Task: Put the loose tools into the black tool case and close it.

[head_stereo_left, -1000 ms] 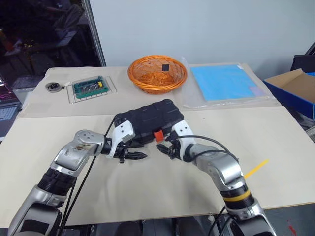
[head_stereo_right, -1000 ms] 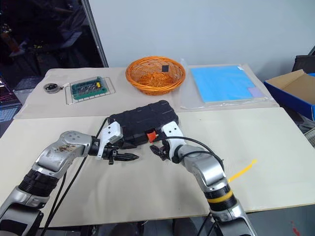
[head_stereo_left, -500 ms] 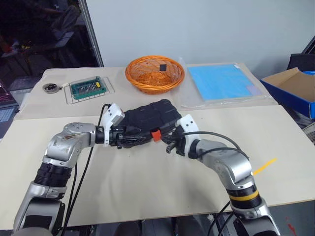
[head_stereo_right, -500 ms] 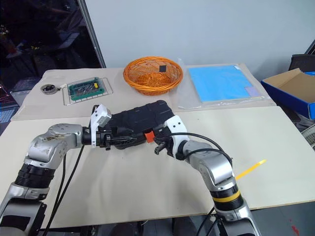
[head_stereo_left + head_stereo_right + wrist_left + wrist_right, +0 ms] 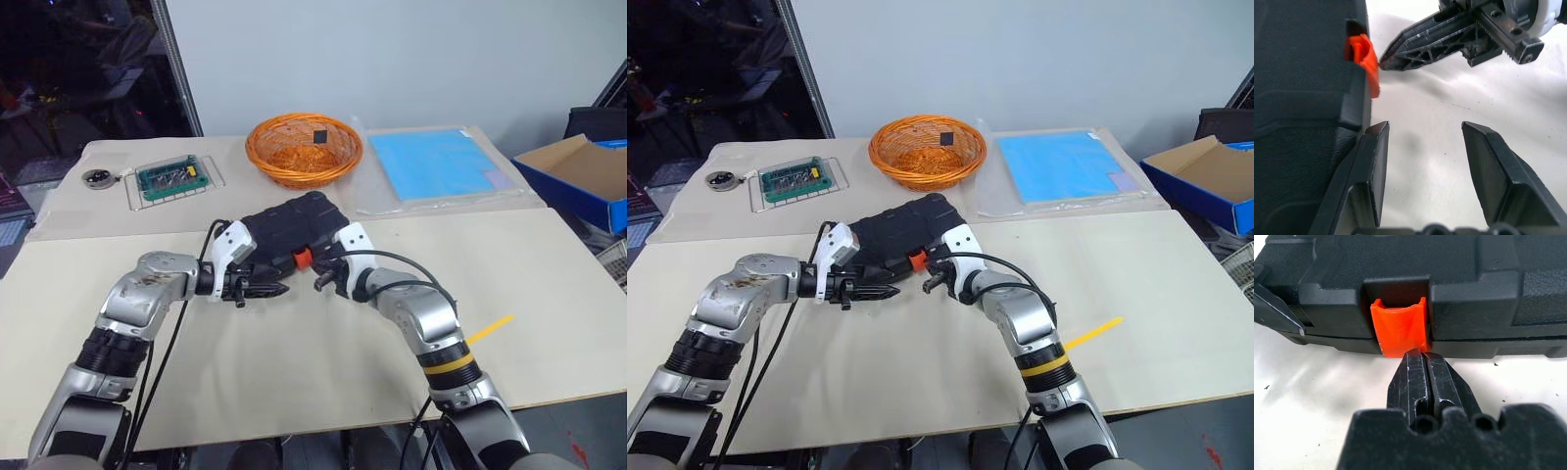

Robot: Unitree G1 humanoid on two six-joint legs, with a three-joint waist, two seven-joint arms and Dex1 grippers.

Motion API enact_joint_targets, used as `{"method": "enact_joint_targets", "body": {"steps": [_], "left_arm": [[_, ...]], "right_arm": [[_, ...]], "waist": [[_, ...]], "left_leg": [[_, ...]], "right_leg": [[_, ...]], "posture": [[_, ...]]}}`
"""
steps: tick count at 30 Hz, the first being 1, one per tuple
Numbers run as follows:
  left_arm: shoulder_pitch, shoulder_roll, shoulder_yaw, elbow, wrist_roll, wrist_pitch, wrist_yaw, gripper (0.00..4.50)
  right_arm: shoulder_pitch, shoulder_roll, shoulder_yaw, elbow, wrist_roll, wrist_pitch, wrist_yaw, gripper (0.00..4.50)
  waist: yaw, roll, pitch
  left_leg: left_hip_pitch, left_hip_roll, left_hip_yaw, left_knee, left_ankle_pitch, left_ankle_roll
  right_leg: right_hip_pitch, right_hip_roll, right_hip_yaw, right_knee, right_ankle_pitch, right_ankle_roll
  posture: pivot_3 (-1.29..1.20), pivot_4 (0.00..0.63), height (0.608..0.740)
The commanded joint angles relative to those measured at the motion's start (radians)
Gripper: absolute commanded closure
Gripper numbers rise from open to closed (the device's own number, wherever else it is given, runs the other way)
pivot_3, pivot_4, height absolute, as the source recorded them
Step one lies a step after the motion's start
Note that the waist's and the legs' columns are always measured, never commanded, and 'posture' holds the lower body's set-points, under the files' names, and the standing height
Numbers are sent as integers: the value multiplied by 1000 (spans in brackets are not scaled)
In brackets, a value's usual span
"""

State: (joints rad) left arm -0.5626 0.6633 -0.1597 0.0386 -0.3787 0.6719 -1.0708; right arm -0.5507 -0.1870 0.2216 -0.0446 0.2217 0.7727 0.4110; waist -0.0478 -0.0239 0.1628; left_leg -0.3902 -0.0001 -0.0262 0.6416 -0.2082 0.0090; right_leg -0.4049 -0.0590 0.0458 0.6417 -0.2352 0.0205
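- Now, starting at the far left of the table point(image 5: 294, 392), a small round grey item point(image 5: 101, 175) sits on the pale cloth, and just beside it a green circuit board point(image 5: 172, 177) lies on a wire rack.
- Next comes the left gripper point(image 5: 279, 290), its two black fingers point(image 5: 1369, 176) spread apart with bare cloth between them; one finger lies right along the front edge of the case, and whether it touches cannot be told.
- At centre is the black tool case point(image 5: 291, 228), lid down, lying flat on the front half of the table.
- It has a textured black plastic shell with rounded corners and stepped, moulded ridges along the front edge.
- A small orange latch point(image 5: 1399, 328) sits in a notch midway along that front edge, its lower lip standing out past the seam.
- Right at the latch is the right gripper point(image 5: 1424, 363), fingers pressed tightly together, holding nothing, tips at the latch's lower edge.
- Behind the case, an orange wicker basket point(image 5: 304, 149) stands at the back of the table with a small dark square inside.
- To the right of the basket lies a blue sheet point(image 5: 443, 164) in a clear sleeve.
- Nearer the front right, a strip of yellow tape point(image 5: 488, 328) marks the cloth.
- Off the right edge sits an open cardboard box point(image 5: 573, 171) against something blue, with a plain grey wall behind and dark glass at back left.
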Motion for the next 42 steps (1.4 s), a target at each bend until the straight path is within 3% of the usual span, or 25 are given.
{"method": "enact_joint_targets", "body": {"steps": [1,6,15,19,24,28,42], "left_arm": [[5,5,13,15,19,-14,14,1967],[11,1,22,14,9,-18,16,1967],[19,5,35,10,6,-25,18,1967],[9,-34,117,-23,-56,-43,39,1967],[-1,-34,152,-5,-48,-59,62,1967],[16,-7,89,31,29,-51,78,1967],[9,-24,45,27,61,-11,87,1967]], "right_arm": [[33,-12,-31,-170,58,-23,53,4491],[21,22,-46,-148,47,-81,38,4491],[-69,85,-19,121,-73,-245,-28,4491],[-58,76,24,184,-117,-282,-8,4491],[-42,75,38,169,-133,-300,12,4491],[-40,58,58,162,-163,-293,24,4491],[-36,12,91,95,-184,-132,63,4491]], "waist": [[1,0,0],[0,0,0],[-1,0,0],[0,0,0],[0,0,0],[0,0,0],[3,0,-1]], "left_leg": [[-1,0,0,0,0,0],[-1,0,0,0,0,0],[0,0,0,0,0,0],[0,0,0,0,0,0],[1,0,0,0,0,0],[1,0,0,0,0,0],[3,-1,0,0,0,0]], "right_leg": [[0,0,0,0,0,0],[-1,-1,0,-1,0,0],[-1,0,0,0,0,0],[-1,-1,1,0,0,0],[0,-1,0,0,0,0],[0,-1,0,0,0,0],[2,-1,0,0,0,1]], "posture": [[0,150,740],[0,150,740],[0,150,740],[0,150,740],[0,150,740],[0,150,740],[0,150,740]]}}
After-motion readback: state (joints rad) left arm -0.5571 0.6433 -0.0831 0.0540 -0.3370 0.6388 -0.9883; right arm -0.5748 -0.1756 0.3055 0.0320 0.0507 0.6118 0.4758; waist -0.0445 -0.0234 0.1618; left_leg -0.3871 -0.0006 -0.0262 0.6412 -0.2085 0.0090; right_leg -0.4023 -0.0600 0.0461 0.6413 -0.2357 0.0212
